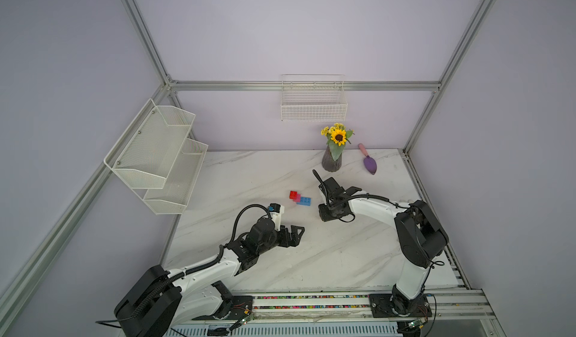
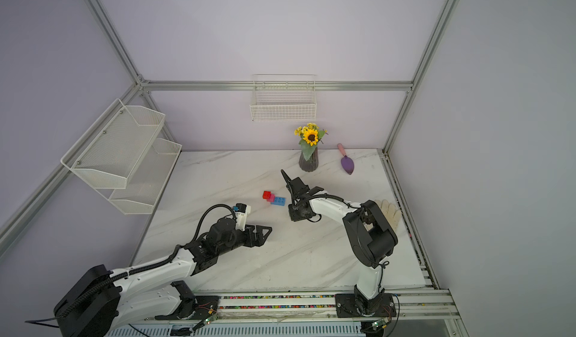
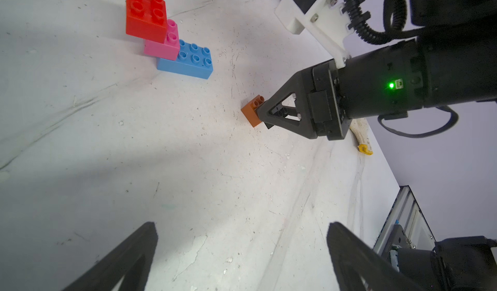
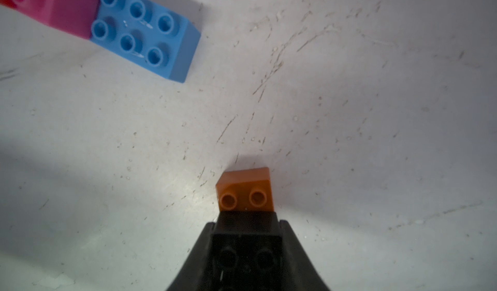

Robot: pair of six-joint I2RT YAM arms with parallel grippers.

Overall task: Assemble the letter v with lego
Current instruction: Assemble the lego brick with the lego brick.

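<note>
My right gripper (image 4: 247, 223) clamps the black brick (image 4: 246, 249), orange brick (image 4: 244, 190) attached. My left gripper (image 1: 299, 235) gapes open, below centre in a top view.

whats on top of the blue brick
A pink brick sits on one end of the blue brick, with a red brick stepped on the pink. Six blue studs are bare; the part under the pink is covered.

The left arm (image 1: 215, 273) and right arm (image 1: 371, 209) are white with black joints, ribbed black cables (image 3: 353, 10), triangular jaws.
</note>
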